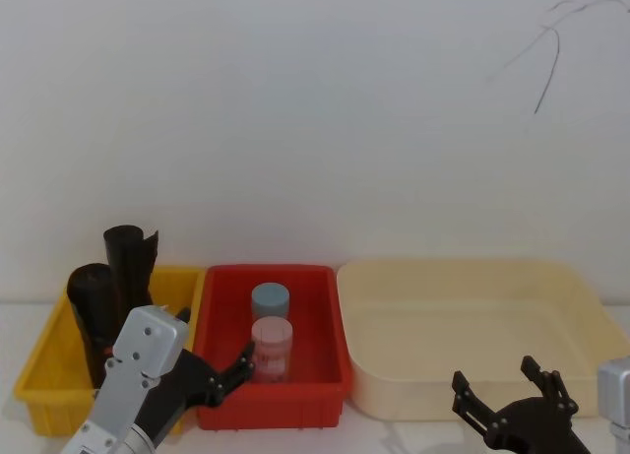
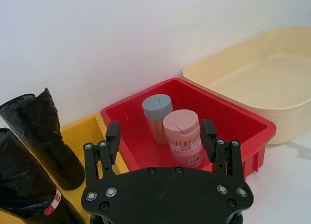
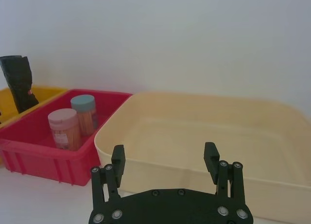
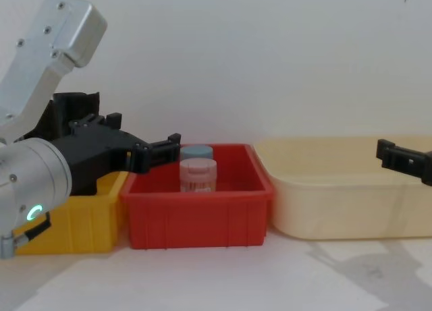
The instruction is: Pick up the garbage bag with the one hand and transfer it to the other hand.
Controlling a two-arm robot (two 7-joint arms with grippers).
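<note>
The garbage bag (image 2: 19, 178), a black roll with a red-and-white sticker, stands upright in the yellow bin (image 1: 39, 390); in the head view it is the front roll (image 1: 89, 311). A second black roll (image 1: 130, 262) with a ragged top stands just behind it. My left gripper (image 1: 219, 360), on the green-ringed wrist, hovers open and empty by the near edge where the yellow and red bins meet, to the right of the rolls; it also appears in its own wrist view (image 2: 160, 136). My right gripper (image 1: 495, 373) is open and empty in front of the cream bin, its fingers (image 3: 118, 156) spread.
A red bin (image 1: 320, 395) holds two upright jars, one with a blue lid (image 1: 270, 300) and one with a pink lid (image 1: 273, 344). A large cream bin (image 1: 591, 311) stands to its right. A white wall rises close behind all three bins.
</note>
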